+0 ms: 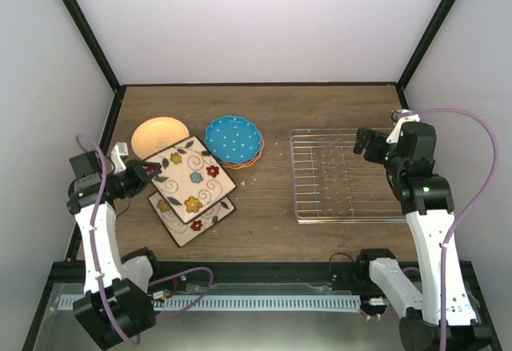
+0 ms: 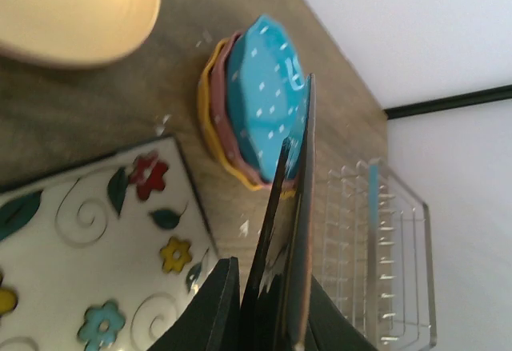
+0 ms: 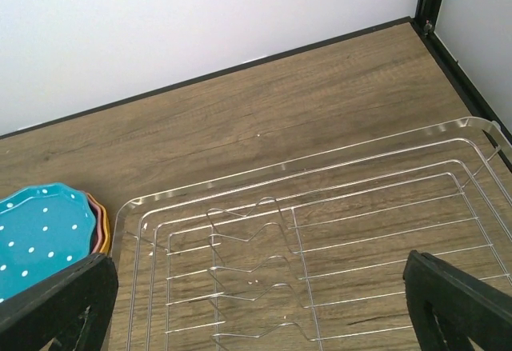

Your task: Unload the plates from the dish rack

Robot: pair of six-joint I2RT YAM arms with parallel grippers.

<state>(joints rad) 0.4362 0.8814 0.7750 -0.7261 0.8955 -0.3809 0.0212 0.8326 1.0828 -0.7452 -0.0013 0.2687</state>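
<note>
The left wrist view shows the left claw (image 1: 152, 171) clamped on the upper square plate (image 1: 192, 179), seen edge-on above the lower square plate (image 1: 196, 225). The right wrist view shows the right claw (image 3: 256, 307) spread wide and empty over the rack (image 3: 320, 231). The top view sets the round plates (image 1: 233, 140) on the counter (image 1: 264, 111) left of it.

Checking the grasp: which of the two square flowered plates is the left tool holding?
The upper square cream flower-patterned plate, lying across the lower one; the left tool is shut on its left corner.
</note>
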